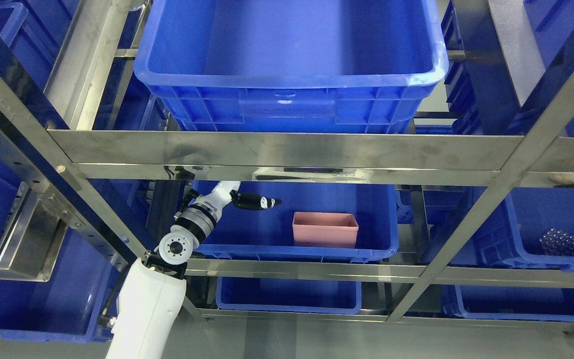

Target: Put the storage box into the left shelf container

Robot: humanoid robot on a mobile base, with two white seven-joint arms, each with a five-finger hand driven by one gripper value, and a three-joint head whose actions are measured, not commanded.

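Observation:
A pink open-topped storage box (324,229) stands upright inside the blue container (287,251) on the middle shelf, toward its right front. My left arm comes up from the lower left, and its hand (249,200) is inside the same container at the left, just under the steel crossbar. One black finger (262,202) points straight toward the box, a clear gap away from it. The hand holds nothing. The crossbar hides the rest of the hand.
The steel shelf frame (287,149) crosses just above the hand. A large blue crate (292,104) sits on the shelf above. A blue crate to the right holds a shiny silver cluster (558,243). More blue crates stand below (287,299) and at the left (28,309).

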